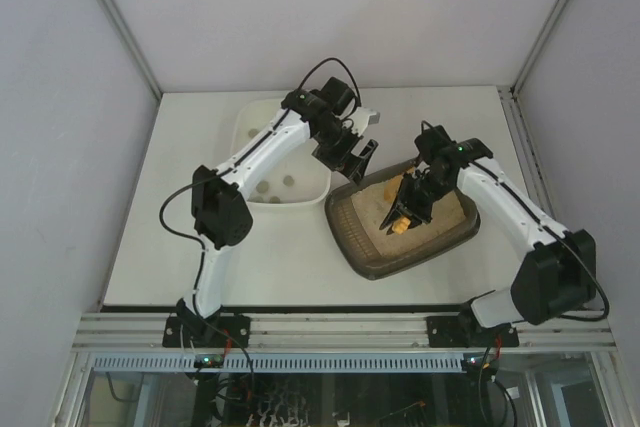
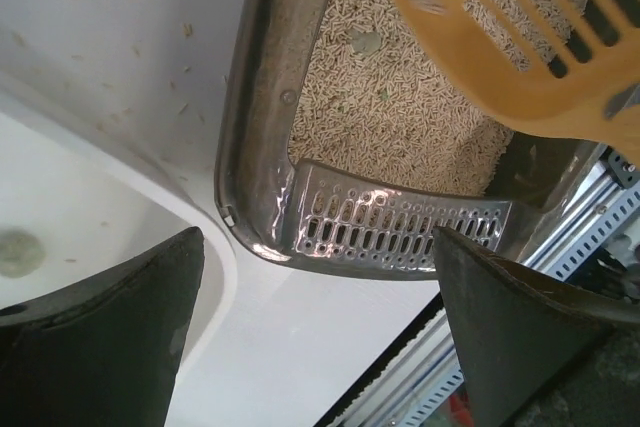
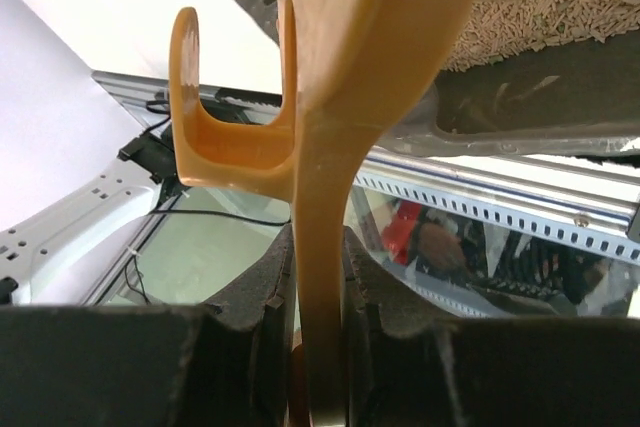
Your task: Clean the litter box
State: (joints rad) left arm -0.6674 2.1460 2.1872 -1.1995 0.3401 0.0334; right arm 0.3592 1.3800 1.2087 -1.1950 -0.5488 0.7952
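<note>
The dark brown litter box point(image 1: 347, 239) lies right of centre with beige litter point(image 1: 445, 215) inside. My right gripper point(image 1: 408, 205) hovers over it, shut on the handle of the yellow slotted scoop point(image 1: 398, 227). In the right wrist view the handle point(image 3: 325, 197) is clamped between the pads of the gripper point(image 3: 322, 297). My left gripper point(image 1: 357, 154) is open and empty, above the gap between the tub and the box's far corner. Its view shows the box rim point(image 2: 250, 97), the litter with a greenish clump point(image 2: 366, 42), and the scoop head point(image 2: 520, 17) above it.
The white tub point(image 1: 262, 199) stands left of the litter box, almost touching it, with a few dark clumps point(image 1: 288, 180) inside; its rim shows in the left wrist view point(image 2: 215, 257). The table's front edge with a metal rail point(image 1: 340, 327) lies close in front of the box.
</note>
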